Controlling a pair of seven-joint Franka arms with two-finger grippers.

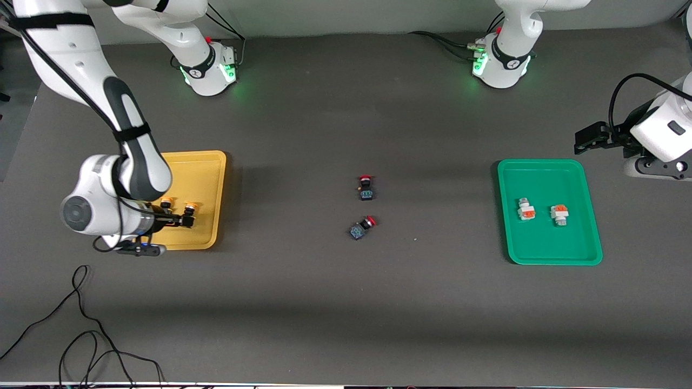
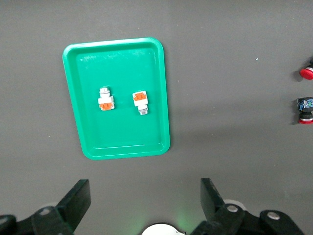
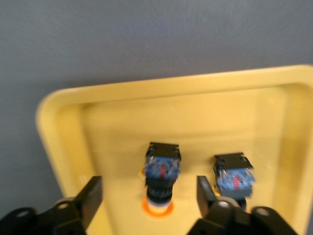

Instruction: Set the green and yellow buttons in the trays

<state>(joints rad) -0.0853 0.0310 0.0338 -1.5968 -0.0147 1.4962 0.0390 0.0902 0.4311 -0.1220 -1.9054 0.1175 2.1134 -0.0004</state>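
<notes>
Trays sit at either end of the tabletop (image 1: 335, 313): the yellow tray (image 1: 208, 178) toward the right arm's end, the green tray (image 1: 540, 254) toward the left arm's end. In the yellow tray two yellow-capped buttons (image 3: 162, 169) (image 3: 234, 177) stand beside each other near the tray's edge nearest the front camera. The right end effector (image 3: 146, 193) hangs low over that tray, fingers spread wide on either side of one button and not touching it. In the green tray two white-bodied buttons (image 2: 105, 98) (image 2: 140, 101) lie side by side near its middle, apart from each other. The left end effector (image 2: 144, 200) waits above the tabletop by the green tray's edge nearest the bases, fingers wide and holding nothing. Two red-capped switches (image 1: 366, 187) (image 1: 362, 227) lie on the bare tabletop about midway between the trays.
</notes>
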